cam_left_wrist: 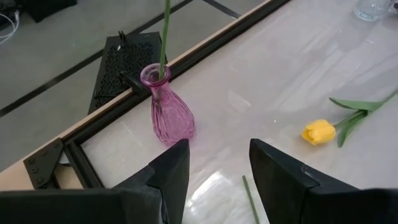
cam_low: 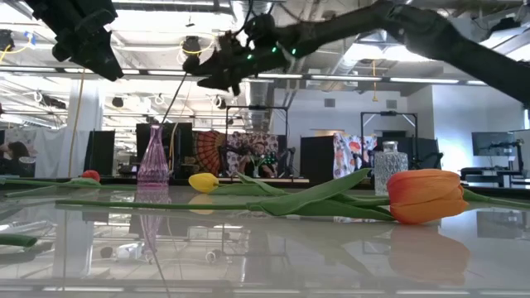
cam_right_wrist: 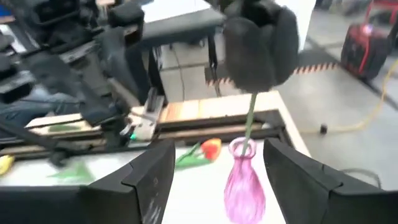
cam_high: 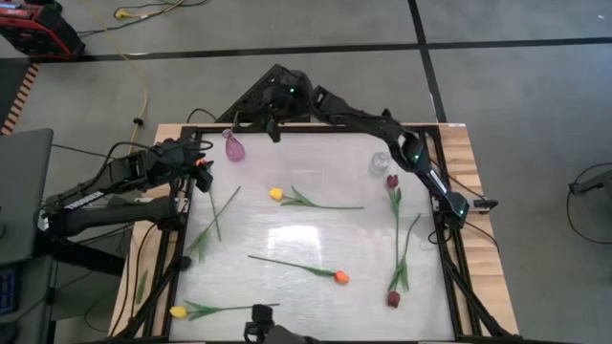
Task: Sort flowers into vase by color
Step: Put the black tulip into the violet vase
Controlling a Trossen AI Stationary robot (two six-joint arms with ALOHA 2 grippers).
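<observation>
A pink glass vase (cam_high: 233, 149) (cam_left_wrist: 169, 109) stands near the table's far left corner. One tulip stands in it: its green stem (cam_left_wrist: 164, 37) (cam_right_wrist: 249, 118) sticks into the mouth, and its dark head (cam_right_wrist: 258, 43) leans up toward my right gripper. My right gripper (cam_high: 273, 127) (cam_right_wrist: 217, 180) hovers open just above and beyond the vase, with a finger on either side of the stem and apart from it. My left gripper (cam_high: 204, 175) (cam_left_wrist: 219, 168) is open, held above the table's left side and facing the vase. Several other tulips lie flat on the table.
A clear glass vase (cam_high: 380, 162) (cam_low: 390, 170) stands far right. Lying tulips: yellow (cam_high: 275, 194) (cam_left_wrist: 318, 132) mid-table, orange-red (cam_high: 340, 278) (cam_low: 426, 196) near the middle front, two maroon (cam_high: 392, 180) (cam_high: 393, 299) on the right, yellow (cam_high: 177, 311) at the near left corner.
</observation>
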